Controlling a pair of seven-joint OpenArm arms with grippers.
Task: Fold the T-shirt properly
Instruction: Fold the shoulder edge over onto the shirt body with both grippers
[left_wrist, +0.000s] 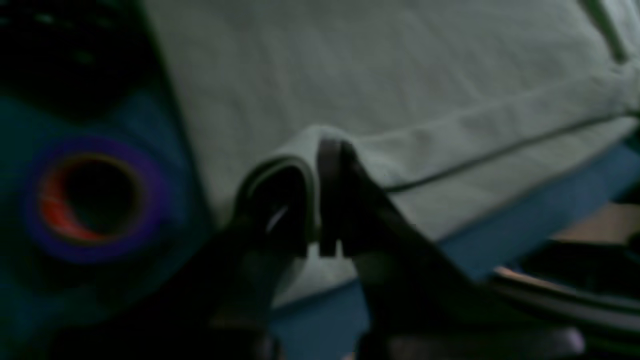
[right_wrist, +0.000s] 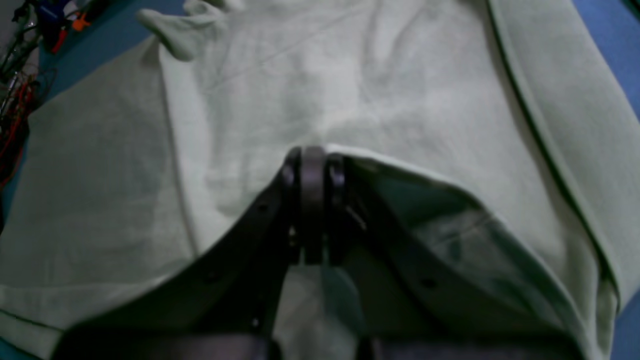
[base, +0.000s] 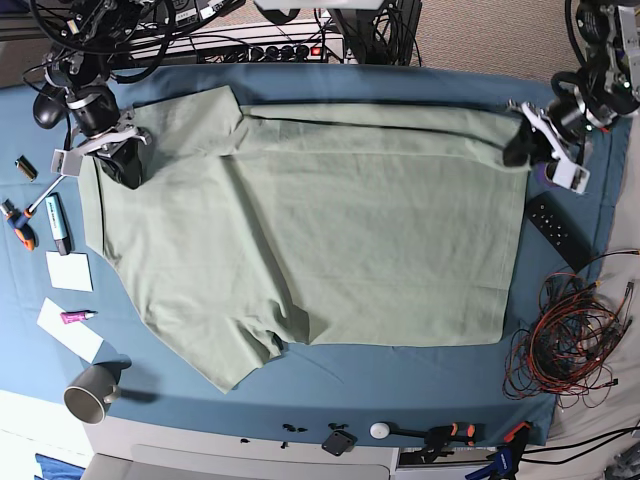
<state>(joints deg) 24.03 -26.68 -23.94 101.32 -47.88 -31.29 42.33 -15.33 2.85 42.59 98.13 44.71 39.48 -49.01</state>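
Observation:
The pale sage-green T-shirt (base: 330, 240) lies on the teal-blue table cloth (base: 400, 380) with its far part lifted and folded over between the grippers, sleeves toward the left and hem toward the right. My left gripper (base: 522, 150) is at the far right corner of the hem. In the left wrist view it (left_wrist: 320, 200) is shut on a raised fold of the shirt's edge (left_wrist: 400, 75). My right gripper (base: 127, 170) is at the far left of the shirt, near the upper sleeve. In the right wrist view it (right_wrist: 312, 165) is shut on a pinched ridge of the fabric (right_wrist: 375, 90).
A black remote (base: 558, 230) and a tangle of red and black cables (base: 570, 340) lie right of the shirt. On the left are markers (base: 58, 222), paper notes (base: 68, 270) and a metal mug (base: 88, 392). A power strip (base: 270, 48) is at the back. A blurred purple ring (left_wrist: 92, 200) shows near the left gripper.

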